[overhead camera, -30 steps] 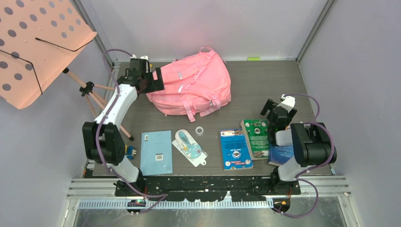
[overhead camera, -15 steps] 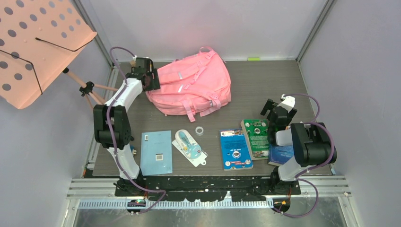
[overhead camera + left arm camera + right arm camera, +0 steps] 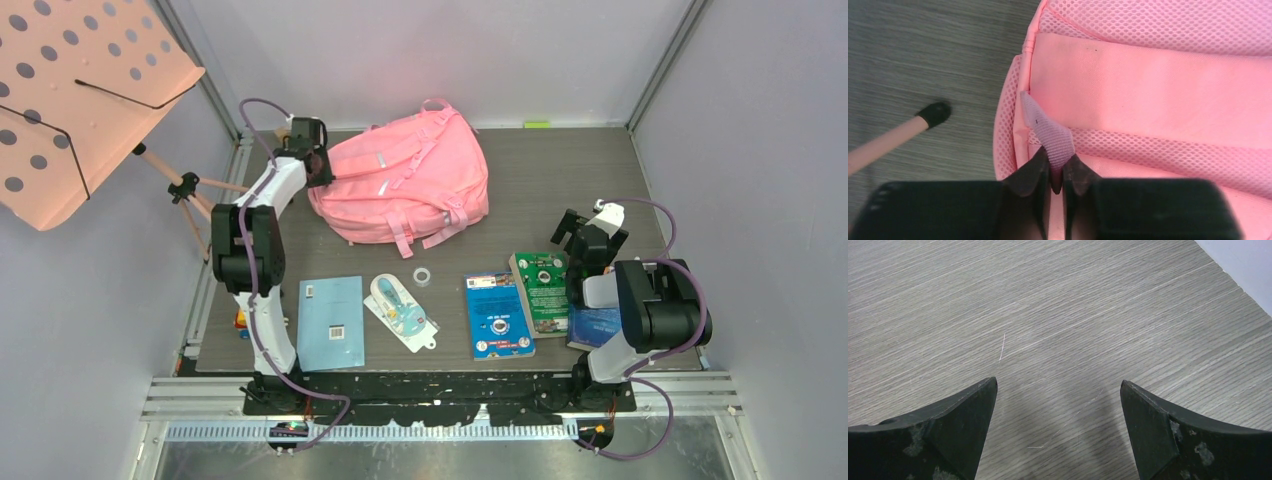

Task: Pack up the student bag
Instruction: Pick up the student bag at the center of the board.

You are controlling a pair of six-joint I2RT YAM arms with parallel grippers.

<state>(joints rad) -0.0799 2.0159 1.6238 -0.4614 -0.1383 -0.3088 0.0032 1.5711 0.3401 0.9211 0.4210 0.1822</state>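
The student bag (image 3: 410, 180), a big pink backpack, lies flat at the back middle of the table. My left gripper (image 3: 318, 168) is at its left end. In the left wrist view the left gripper (image 3: 1054, 167) is shut on a mauve webbing loop (image 3: 1048, 135) sewn to the bag's (image 3: 1158, 95) mesh-edged side. My right gripper (image 3: 574, 228) hovers over the table just behind the books. In its wrist view the right gripper (image 3: 1058, 405) is open, with only bare wood grain between its fingers.
Along the front lie a light blue notebook (image 3: 331, 322), a packaged item (image 3: 402, 310), a small tape roll (image 3: 422, 275), a blue book (image 3: 497, 315) and a green book (image 3: 541, 290). A salmon music stand (image 3: 80, 90) with tripod legs (image 3: 195, 200) stands at the left; one foot (image 3: 934, 113) lies near the bag.
The left arm has reached further back along the bag's left end, and its gripper has gone from open to shut on the webbing loop. The right arm has not moved.
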